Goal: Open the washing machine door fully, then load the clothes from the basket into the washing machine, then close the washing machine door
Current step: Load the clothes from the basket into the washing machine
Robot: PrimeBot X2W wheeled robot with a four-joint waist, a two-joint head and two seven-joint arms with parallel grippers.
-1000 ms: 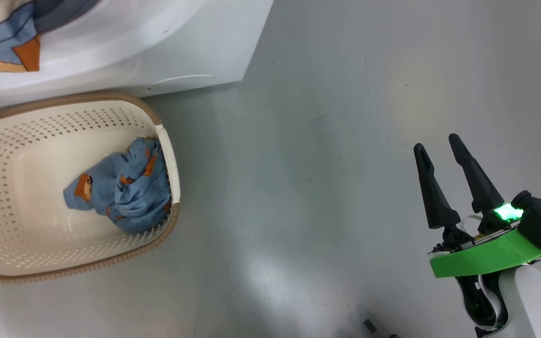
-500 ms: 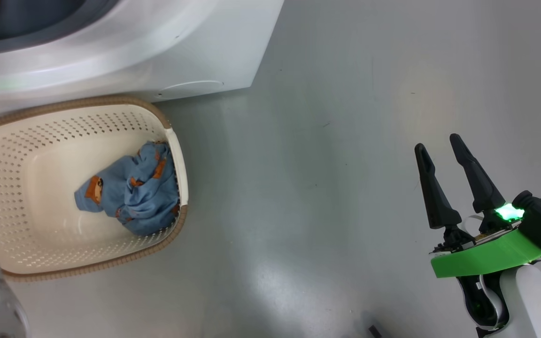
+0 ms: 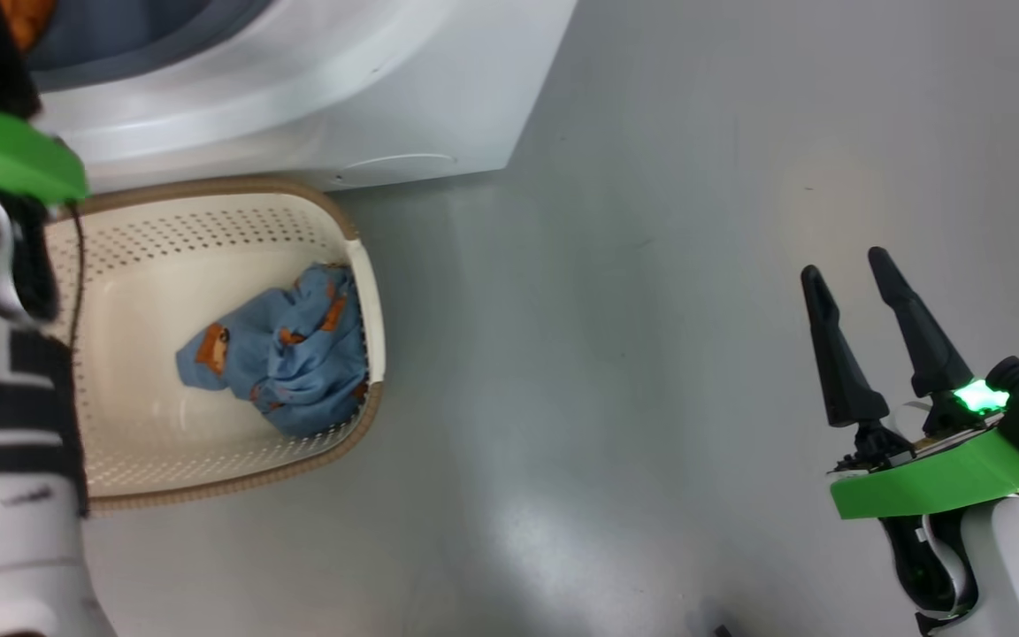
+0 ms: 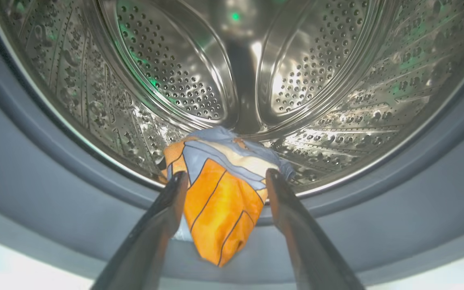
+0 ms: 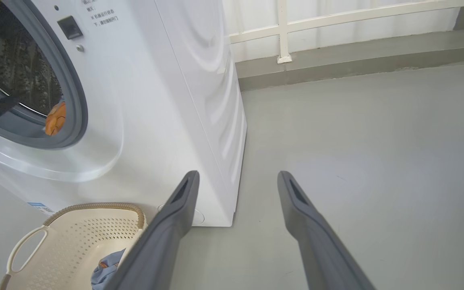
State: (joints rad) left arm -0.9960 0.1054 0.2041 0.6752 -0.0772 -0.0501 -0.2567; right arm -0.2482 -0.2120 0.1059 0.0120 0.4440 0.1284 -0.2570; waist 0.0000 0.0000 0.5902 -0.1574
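Since a second ago the left forearm (image 3: 5,495) has come into the head view, covering the left end of the basket (image 3: 209,217). The left gripper (image 4: 226,179) points into the mouth of the washing machine (image 3: 341,97), its fingers spread apart with an orange-and-blue garment (image 4: 220,205) lying between them, draped from the drum (image 4: 167,60) over the grey gasket (image 4: 34,173). A crumpled blue garment (image 3: 284,358) sits in the basket, well to the left of the right gripper (image 3: 847,265), whose fingers stand apart and empty above the floor (image 3: 607,354).
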